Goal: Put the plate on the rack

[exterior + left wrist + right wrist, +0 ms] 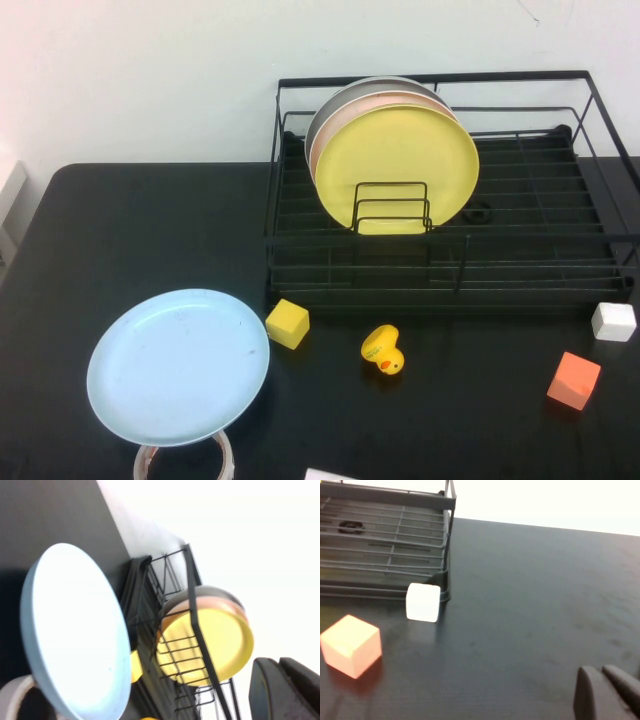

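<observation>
No readable text, labels, brands, numbers or signs on anything in view

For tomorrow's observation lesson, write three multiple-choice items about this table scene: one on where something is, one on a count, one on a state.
1. Where is the light blue plate?
A. standing in the rack
B. on the table's left front, resting partly on a tape roll
C. under the rubber duck

2. How many plates stand in the rack?
A. one
B. three
C. five

3. How do the plates in the rack sit?
A. flat on the rack floor
B. face down on the table
C. upright on edge

Answers: 1 B, the plate lies outside the rack, over the tape roll. 2 B, grey, pink and yellow plate rims show. 3 C, they lean on edge behind wire dividers.

Only a bit of the left gripper and right gripper shows.
</observation>
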Robot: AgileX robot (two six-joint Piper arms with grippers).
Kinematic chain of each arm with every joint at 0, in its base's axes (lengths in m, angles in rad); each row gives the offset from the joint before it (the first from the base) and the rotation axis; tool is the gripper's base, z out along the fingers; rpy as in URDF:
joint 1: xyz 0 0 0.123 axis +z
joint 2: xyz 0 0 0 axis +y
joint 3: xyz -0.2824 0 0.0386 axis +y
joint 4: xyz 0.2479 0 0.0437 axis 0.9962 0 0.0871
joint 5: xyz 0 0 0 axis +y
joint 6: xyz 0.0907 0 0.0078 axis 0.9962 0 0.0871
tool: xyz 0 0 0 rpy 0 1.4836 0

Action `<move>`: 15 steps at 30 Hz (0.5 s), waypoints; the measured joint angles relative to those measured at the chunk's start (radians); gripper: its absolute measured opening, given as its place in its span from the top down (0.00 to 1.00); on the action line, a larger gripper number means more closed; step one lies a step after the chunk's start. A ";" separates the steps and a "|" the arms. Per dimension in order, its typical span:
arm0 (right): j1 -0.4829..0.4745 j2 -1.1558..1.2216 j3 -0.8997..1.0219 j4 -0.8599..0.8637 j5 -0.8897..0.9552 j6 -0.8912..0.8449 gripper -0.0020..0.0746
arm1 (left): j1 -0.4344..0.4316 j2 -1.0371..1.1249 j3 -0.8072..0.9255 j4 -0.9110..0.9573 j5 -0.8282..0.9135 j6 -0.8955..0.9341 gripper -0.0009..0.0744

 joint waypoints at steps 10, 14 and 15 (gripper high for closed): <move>0.000 0.000 0.002 0.320 -0.123 0.113 0.96 | 0.000 0.000 -0.017 -0.024 -0.036 0.072 0.99; 0.000 0.000 0.002 0.504 -0.167 0.187 0.96 | 0.000 0.036 -0.157 0.075 0.121 0.160 0.99; 0.000 0.000 0.002 0.534 -0.180 0.194 0.96 | 0.000 0.068 -0.193 0.120 0.168 0.169 0.99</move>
